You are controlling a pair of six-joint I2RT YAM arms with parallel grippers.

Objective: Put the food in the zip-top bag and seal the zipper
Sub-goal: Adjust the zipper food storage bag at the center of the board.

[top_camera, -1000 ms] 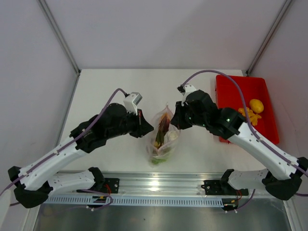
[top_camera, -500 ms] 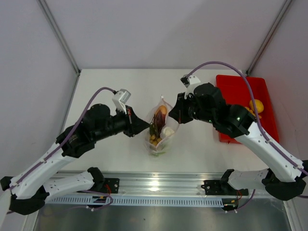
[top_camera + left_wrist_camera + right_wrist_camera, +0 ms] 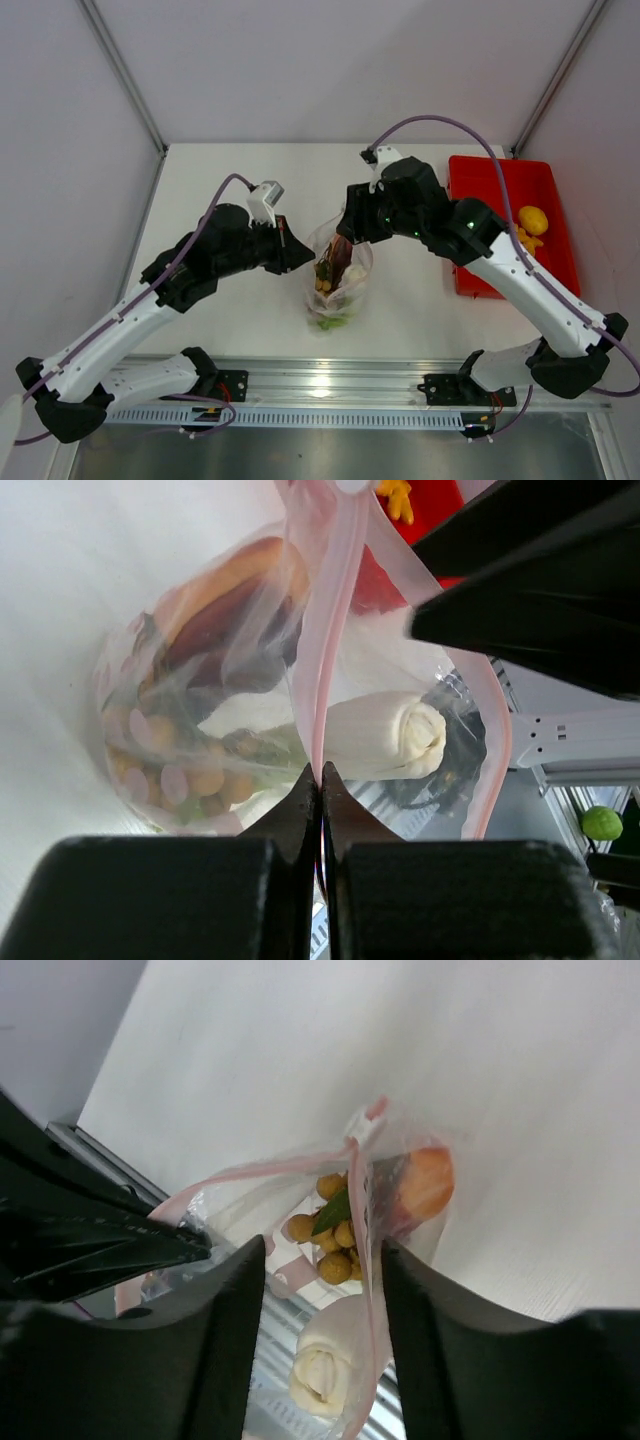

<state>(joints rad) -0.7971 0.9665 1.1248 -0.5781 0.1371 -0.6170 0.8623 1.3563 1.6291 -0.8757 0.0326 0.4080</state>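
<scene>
The clear zip-top bag [image 3: 341, 290] stands mid-table holding food: tan-yellow balls [image 3: 335, 1241], a white leek end [image 3: 400, 734], an orange slice [image 3: 427, 1181] and a dark red piece [image 3: 215, 630]. My left gripper [image 3: 320, 773] is shut on the pink zipper [image 3: 326, 660] strip at the bag's left rim; in the top view the left gripper [image 3: 306, 261] touches the bag's side. My right gripper [image 3: 322, 1250] is open above the bag's mouth, with the zipper [image 3: 364, 1210] edge running loosely between its fingers. A lemon [image 3: 533, 218] lies in the tray.
A red tray [image 3: 497, 190] sits at the right with the lemon and small yellow pieces [image 3: 520, 240]. The aluminium rail [image 3: 330, 375] runs along the near edge. White walls enclose the table on three sides.
My right gripper has opened, letting go of the bag's rim, and moved up over the bag. My left gripper stays shut on the zipper and has barely moved.
</scene>
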